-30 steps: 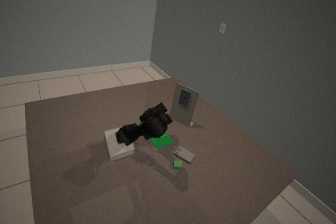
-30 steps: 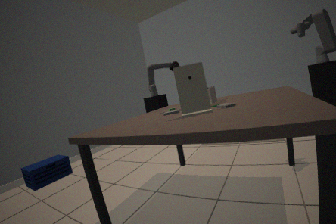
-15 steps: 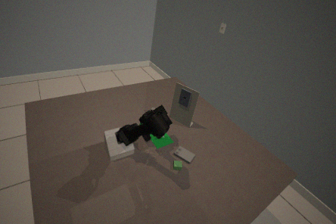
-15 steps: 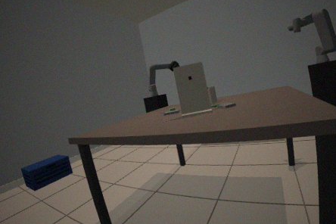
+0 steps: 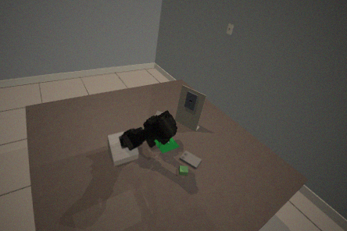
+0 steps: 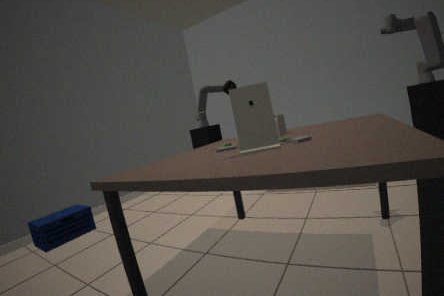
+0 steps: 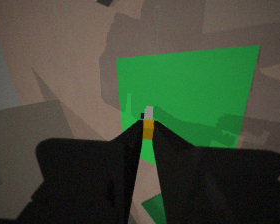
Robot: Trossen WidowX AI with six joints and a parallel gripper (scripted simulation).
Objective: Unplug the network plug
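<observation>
My gripper [image 7: 147,125] is shut on the network plug [image 7: 149,114], a small pale piece with an orange part between the fingertips. It holds the plug up in the air; in the wrist view the plug lies over the near left part of the bright green marked square [image 7: 191,80] [image 5: 169,148]. The upright panel [image 5: 187,118] [image 6: 257,129] stands apart from the gripper, and the dark socket [image 5: 191,101] on it has no plug in it. In the top view the black hand hides the plug and part of the square.
A white block [image 5: 126,158] stands beneath and beside the hand in the top view. A flat grey piece [image 5: 191,159] and a small green block [image 5: 184,171] lie on the near side of the square. Another arm [image 6: 428,37] stands on its own pedestal.
</observation>
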